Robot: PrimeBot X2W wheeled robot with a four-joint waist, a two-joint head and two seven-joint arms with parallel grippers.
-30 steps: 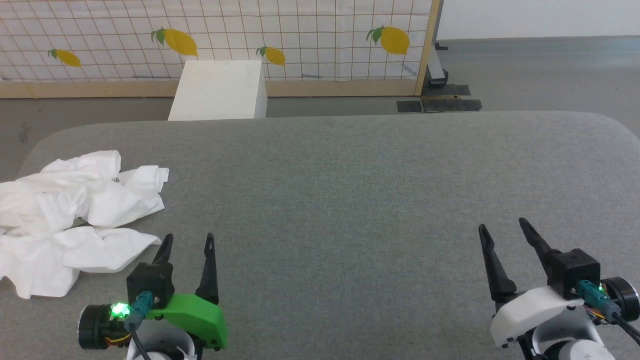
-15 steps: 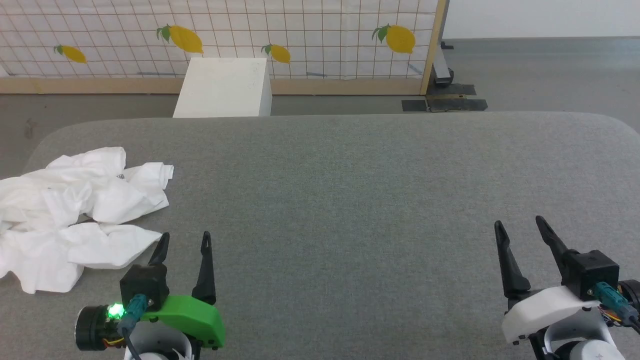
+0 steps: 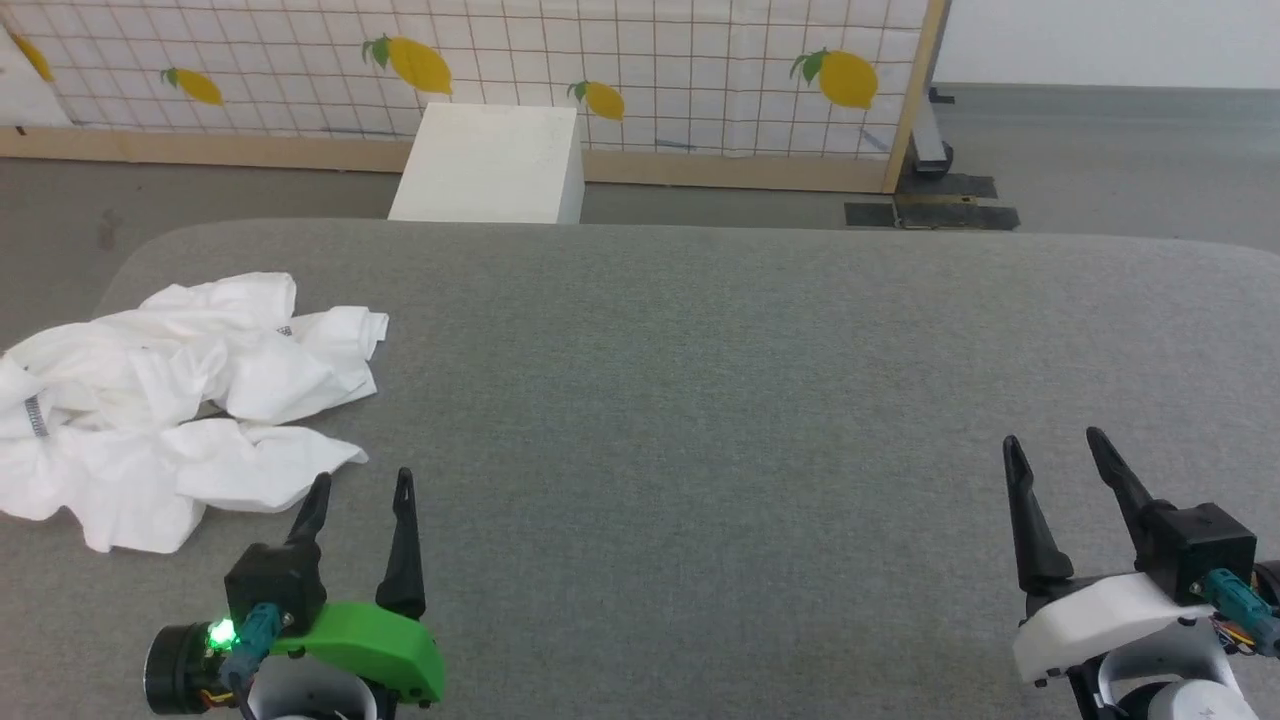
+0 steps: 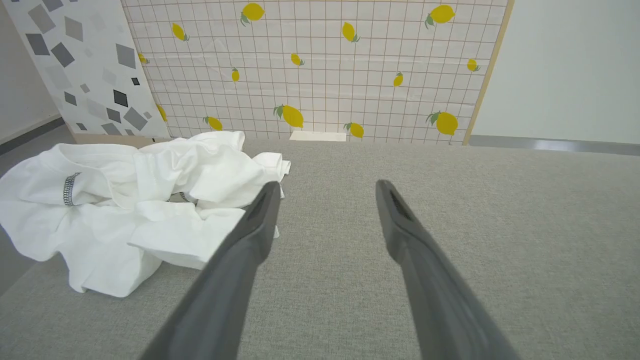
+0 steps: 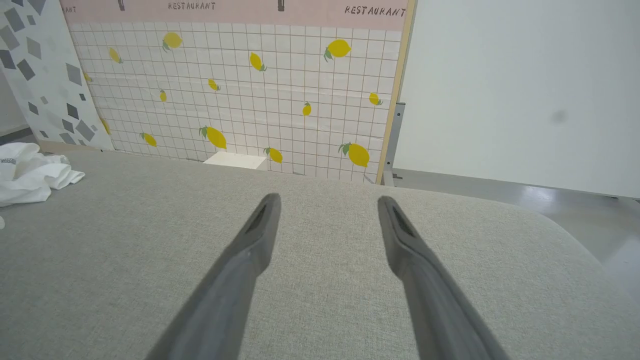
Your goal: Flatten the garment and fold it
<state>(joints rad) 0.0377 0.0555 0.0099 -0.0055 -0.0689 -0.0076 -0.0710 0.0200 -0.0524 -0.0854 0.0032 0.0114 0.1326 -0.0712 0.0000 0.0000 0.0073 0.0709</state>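
A grey fabric-covered table (image 3: 700, 350) stretches before a lemon-print grid panel (image 3: 650, 60). The garment (image 3: 170, 400) lies crumpled at the table's left edge, and a white box (image 3: 490, 165) stands beyond the far edge. Near the front edge, the left gripper (image 3: 360, 483), just beside the garment, and the right gripper (image 3: 1052, 440) hover with jaws wide and empty.

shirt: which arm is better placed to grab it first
Left. The crumpled shirt lies at the table's left end, just ahead and to the left of the open left gripper. The right gripper, also open, sits far across the table from it.
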